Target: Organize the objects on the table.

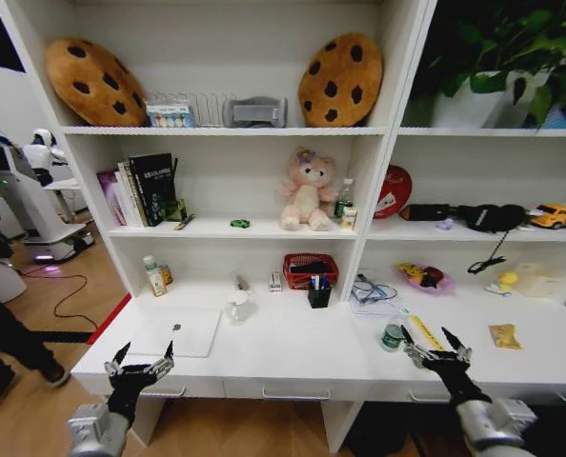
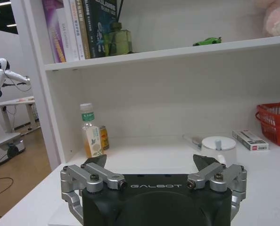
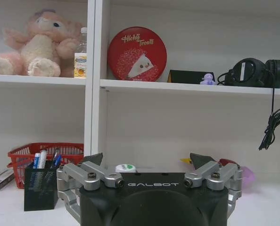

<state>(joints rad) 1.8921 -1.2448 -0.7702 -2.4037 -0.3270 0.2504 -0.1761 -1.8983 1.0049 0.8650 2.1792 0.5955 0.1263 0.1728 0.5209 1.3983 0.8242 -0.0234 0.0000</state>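
Note:
A slim silver laptop lies shut on the left part of the long white table. Blue and black pens stand in a black holder near the middle back. A tiny green toy car sits on the shelf above. My left gripper hovers open at the table's front edge, just in front of the laptop. Over the front right of the table, my right gripper is open too, holding nothing.
On the table stand a white mug, a drink bottle, a red basket, a green-capped bottle, cables, a pink bowl and a yellow packet. Shelves rise behind.

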